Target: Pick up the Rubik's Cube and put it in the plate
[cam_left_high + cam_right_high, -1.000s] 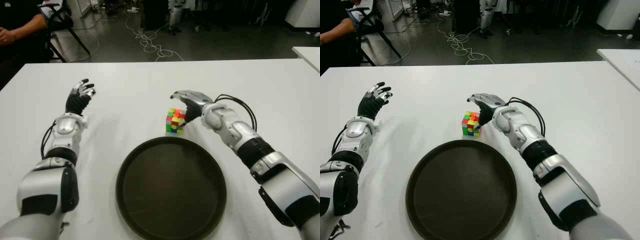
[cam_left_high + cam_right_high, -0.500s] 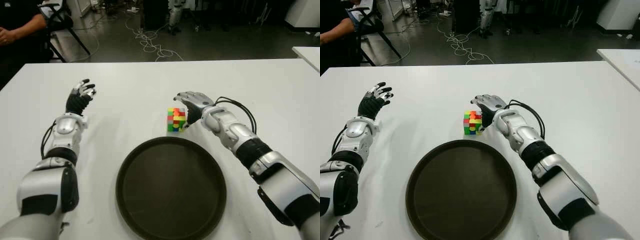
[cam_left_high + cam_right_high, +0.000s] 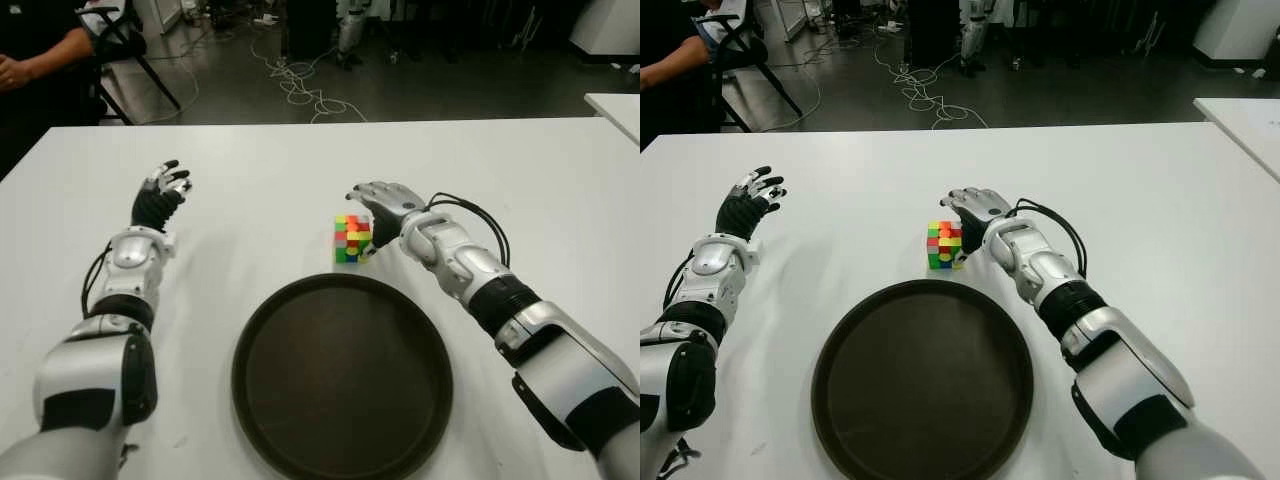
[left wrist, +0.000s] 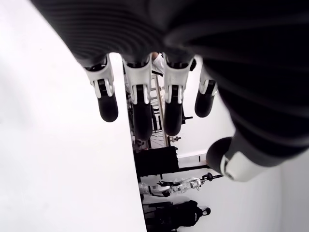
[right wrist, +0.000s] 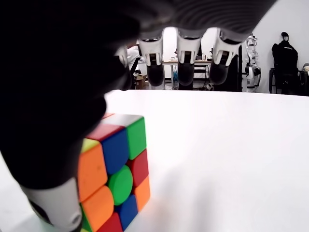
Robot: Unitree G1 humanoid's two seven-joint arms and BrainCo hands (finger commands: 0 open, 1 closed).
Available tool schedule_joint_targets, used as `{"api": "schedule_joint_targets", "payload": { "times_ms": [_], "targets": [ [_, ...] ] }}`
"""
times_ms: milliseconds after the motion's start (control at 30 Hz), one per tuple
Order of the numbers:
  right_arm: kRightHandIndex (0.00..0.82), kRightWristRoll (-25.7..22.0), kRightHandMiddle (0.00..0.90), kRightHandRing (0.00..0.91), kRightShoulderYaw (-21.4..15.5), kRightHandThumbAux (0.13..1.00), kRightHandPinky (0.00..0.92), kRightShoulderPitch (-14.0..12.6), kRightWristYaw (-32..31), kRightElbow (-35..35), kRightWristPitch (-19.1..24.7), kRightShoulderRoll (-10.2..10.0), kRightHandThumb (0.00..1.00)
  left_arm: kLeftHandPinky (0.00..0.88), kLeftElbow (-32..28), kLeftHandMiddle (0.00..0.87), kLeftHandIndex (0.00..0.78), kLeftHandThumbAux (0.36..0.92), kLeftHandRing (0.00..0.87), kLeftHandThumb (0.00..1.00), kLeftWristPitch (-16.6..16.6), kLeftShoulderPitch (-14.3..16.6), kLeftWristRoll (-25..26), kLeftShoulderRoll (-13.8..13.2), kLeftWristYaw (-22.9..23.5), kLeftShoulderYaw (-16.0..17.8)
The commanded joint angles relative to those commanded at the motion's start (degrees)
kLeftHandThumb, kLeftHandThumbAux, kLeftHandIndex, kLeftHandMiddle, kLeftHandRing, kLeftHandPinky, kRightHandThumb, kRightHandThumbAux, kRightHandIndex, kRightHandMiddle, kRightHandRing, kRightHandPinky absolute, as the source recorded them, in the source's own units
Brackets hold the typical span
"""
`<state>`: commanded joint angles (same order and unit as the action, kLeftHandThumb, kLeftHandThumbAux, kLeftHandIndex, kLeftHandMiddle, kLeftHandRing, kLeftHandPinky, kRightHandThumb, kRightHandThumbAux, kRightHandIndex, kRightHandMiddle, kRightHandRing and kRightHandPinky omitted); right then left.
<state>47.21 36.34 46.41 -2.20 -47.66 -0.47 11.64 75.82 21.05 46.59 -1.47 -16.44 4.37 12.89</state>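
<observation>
The Rubik's Cube (image 3: 351, 240) stands on the white table (image 3: 260, 170), just beyond the far rim of the dark round plate (image 3: 340, 385). My right hand (image 3: 380, 203) is at the cube's right side. In the right wrist view its thumb (image 5: 48, 159) lies against the near side of the cube (image 5: 118, 166), while the fingers (image 5: 186, 67) stretch out above and past it without closing. The cube still sits on the table. My left hand (image 3: 160, 188) is idle at the left of the table, fingers (image 4: 140, 111) spread and holding nothing.
A person (image 3: 35, 45) sits beside a chair past the table's far left corner. Cables (image 3: 300, 85) lie on the floor behind. A second white table (image 3: 615, 105) shows at the right edge.
The cube has turned from a skewed pose to square and shifted slightly away. My right hand drew back a little toward the right of it. The left arm has not moved.
</observation>
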Motion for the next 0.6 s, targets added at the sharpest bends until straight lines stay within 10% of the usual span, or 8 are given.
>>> {"api": "schedule_joint_targets", "payload": {
  "times_ms": [600],
  "targets": [
    [0.039,0.3,0.044,0.054,0.6,0.807,0.073,0.6,4.2,-4.2,0.9,-1.3,0.000,0.163,-0.1,0.200,0.128,0.605,0.185,0.221,0.0,0.1,0.6,0.2,1.0,0.4]
  ]
}}
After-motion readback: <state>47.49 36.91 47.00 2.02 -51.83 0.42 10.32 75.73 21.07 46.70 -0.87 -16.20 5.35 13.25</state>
